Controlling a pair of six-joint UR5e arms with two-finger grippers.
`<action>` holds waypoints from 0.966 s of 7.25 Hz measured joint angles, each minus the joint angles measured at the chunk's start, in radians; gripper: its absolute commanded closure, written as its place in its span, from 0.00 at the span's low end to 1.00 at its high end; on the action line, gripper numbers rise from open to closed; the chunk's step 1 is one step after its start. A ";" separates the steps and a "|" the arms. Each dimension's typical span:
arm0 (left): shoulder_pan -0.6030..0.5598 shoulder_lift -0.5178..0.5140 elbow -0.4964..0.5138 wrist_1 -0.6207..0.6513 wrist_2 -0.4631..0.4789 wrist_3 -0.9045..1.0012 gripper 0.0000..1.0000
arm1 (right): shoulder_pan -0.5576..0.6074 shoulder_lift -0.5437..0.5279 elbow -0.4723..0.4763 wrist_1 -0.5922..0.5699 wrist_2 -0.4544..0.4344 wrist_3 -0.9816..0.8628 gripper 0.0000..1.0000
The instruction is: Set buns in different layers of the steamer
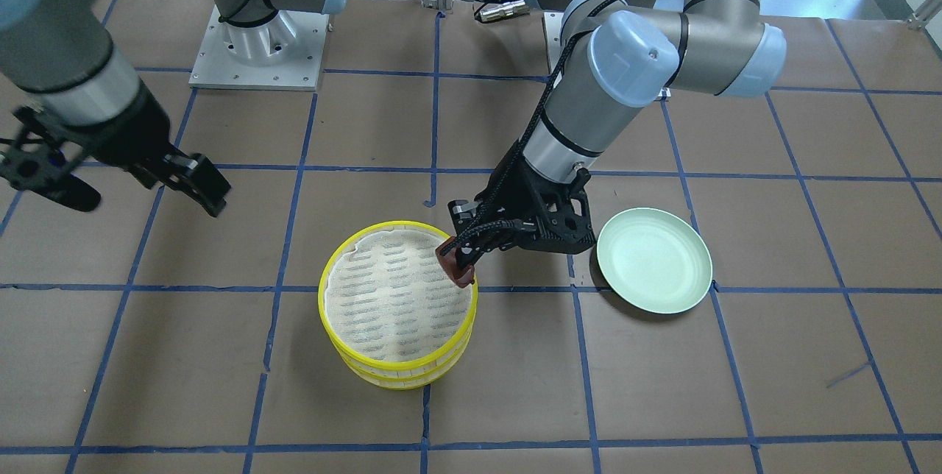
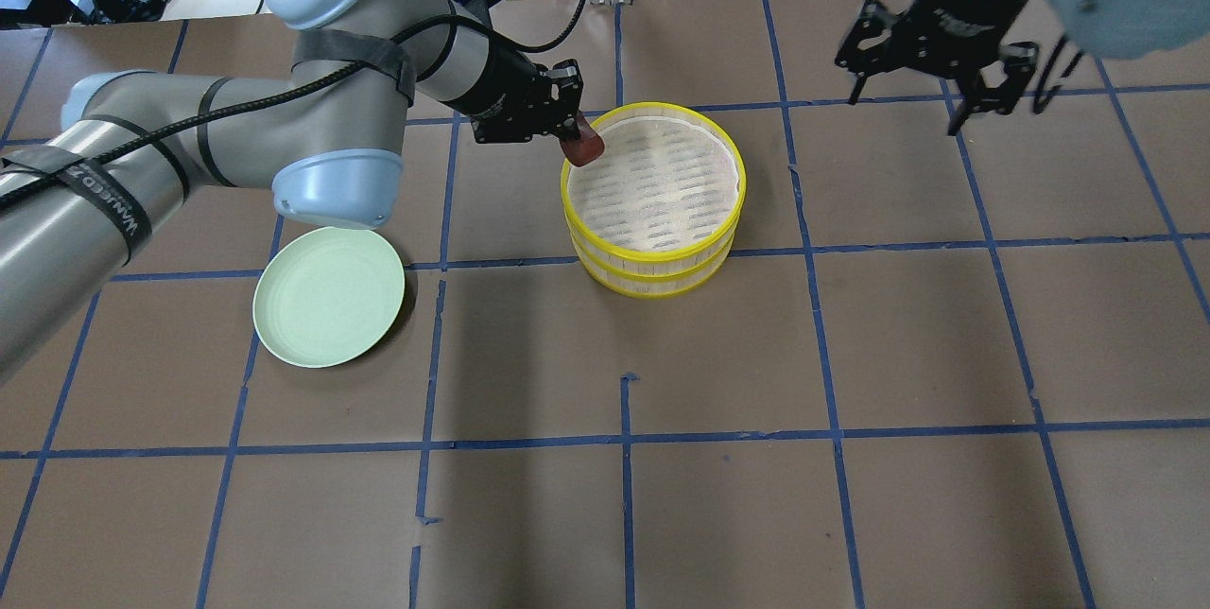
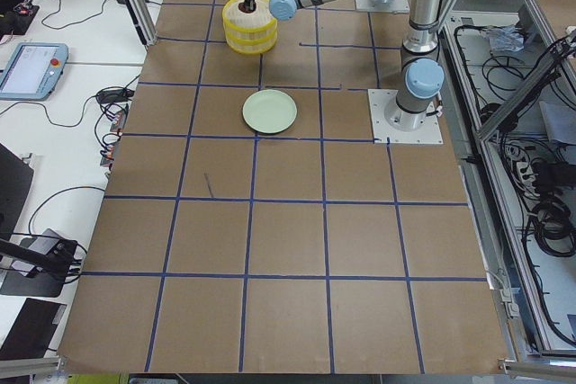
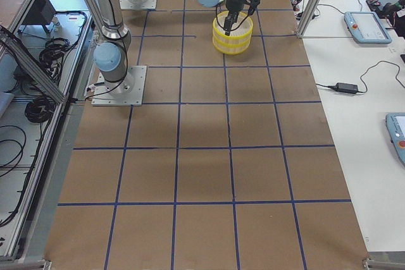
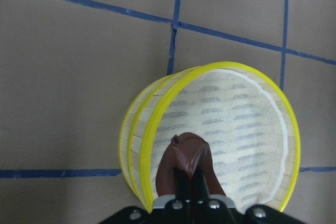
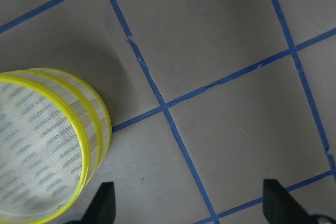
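Dangling a dark reddish-brown bun (image 2: 585, 149) over the left rim of the top steamer tray (image 2: 662, 188), the left gripper (image 2: 570, 129) has its jaws clenched across the bun's middle. The wrist view shows the fingers nearly meeting, with brown dough bulging on either side. That bulge suggests a soft, very light piece that gives under pressure. It is probably best pinched gently across its short width at the plumpest part. A hard squeeze could crease it or leave it clinging to a pad when the jaws part. The bun hangs above the white dashed liner, apparently not yet touching it. The top tray sits squarely on the lower tray (image 2: 652, 286), whose inside is hidden. The white bun appears in no view. The right gripper (image 6: 190, 198) hovers to the stack's right, jaws spread wide and holding nothing. The trays look stiff and light, so they are probably best gripped by the yellow rim. A pale green plate (image 2: 326, 306) lies well to the steamer's left.
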 measured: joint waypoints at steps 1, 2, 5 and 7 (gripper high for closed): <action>-0.026 -0.032 0.001 0.058 -0.006 -0.060 0.00 | 0.009 -0.052 -0.025 0.095 0.007 -0.052 0.00; -0.041 -0.052 0.001 0.089 -0.007 -0.091 0.00 | 0.060 -0.081 -0.030 0.117 0.001 -0.082 0.00; -0.046 -0.053 0.006 0.102 0.021 -0.049 0.00 | 0.102 -0.097 0.010 0.084 -0.009 -0.148 0.00; -0.025 -0.026 0.017 0.036 0.183 0.195 0.00 | 0.104 -0.097 0.049 0.080 -0.009 -0.255 0.00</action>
